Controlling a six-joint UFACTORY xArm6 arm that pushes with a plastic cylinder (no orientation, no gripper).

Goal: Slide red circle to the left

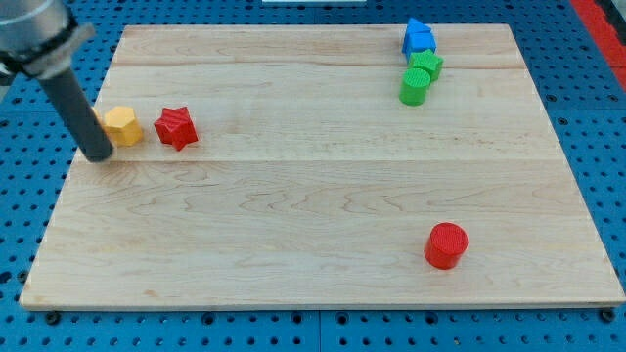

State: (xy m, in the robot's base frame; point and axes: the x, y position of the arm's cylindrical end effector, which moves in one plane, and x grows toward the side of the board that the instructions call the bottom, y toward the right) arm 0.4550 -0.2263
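Rod tip (100, 156) rests on the wooden board (293, 225), holding nothing, just left of the yellow block (122, 125). Red circle (446, 244) lies well apart, far to the tip's right and lower in view, untouched.

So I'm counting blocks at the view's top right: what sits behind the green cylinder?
Behind the green cylinder sits a green star-like block, and behind that a blue block. They overlap in this view, so their near sides are covered.

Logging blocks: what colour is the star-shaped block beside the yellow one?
Red star, clearest in the camera view.
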